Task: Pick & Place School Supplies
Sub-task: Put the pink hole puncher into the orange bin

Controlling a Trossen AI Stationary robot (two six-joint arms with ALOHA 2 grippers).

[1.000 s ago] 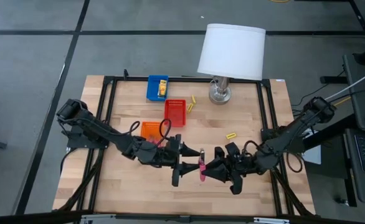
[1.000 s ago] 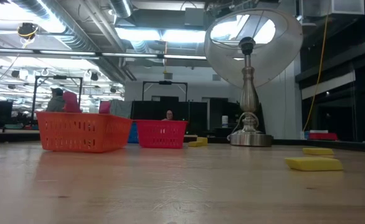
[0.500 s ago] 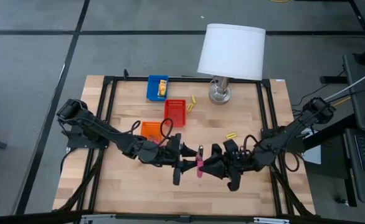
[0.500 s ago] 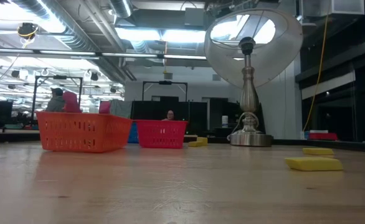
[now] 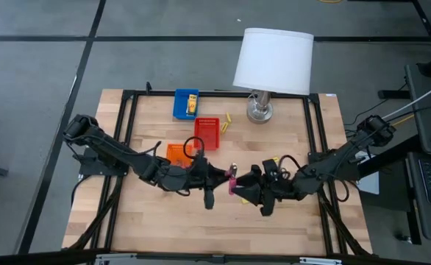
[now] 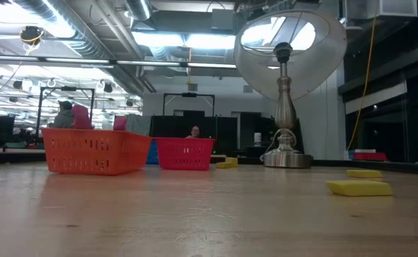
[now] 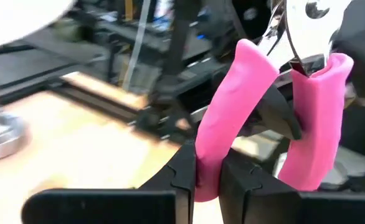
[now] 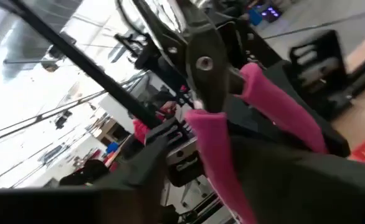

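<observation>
Table: my wooden worktop (image 5: pixel 157 228), black-framed.
Upper middle: blue tray (image 5: pixel 185 104), red tray (image 5: pixel 207 132), orange tray (image 5: pixel 176 153).
Upper right: lamp base (image 5: pixel 259 110).
Near lamp: small yellow stubs (image 5: pixel 226 118).

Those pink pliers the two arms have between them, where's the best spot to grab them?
Probably a pink handle of the pliers, not the slick metal head. The left end effector already pinches one handle across its narrow sides; the right end effector meets it from the opposite side.

Orange tray (image 5: pixel 176 152) and red tray (image 5: pixel 207 132) sit lower than left tool (image 5: pixel 219 179).
</observation>
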